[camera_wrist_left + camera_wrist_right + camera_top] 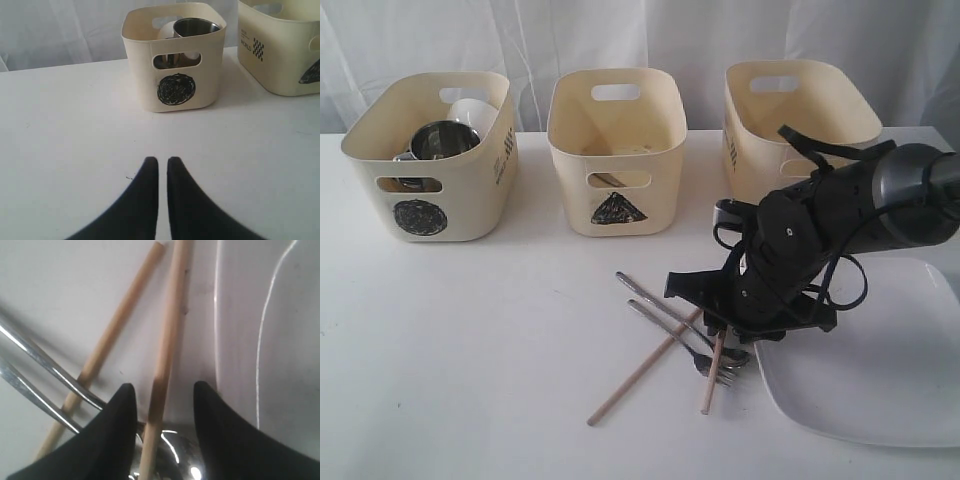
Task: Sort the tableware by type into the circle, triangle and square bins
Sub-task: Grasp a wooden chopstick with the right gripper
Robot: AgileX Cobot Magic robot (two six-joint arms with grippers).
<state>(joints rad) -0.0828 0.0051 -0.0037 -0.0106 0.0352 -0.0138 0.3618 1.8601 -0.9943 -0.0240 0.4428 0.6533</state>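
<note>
Jaws of the right gripper [164,390] stand apart around one chopstick [170,330], lower centre of the exterior view, beside the plate [880,370]. Close on wood only, avoiding the steel cutlery [50,365]; left gripper [163,162] rests closed

The right arm [800,250] is matte black, with a smooth grey cylindrical sleeve [910,180] farther back from its gripper. Black cables [800,140] loop loosely over the wrist housing, which carries a small pale screw [788,231]. The left gripper [162,160] and right gripper [164,385] each have two tapered, round-tipped black fingers.
</note>
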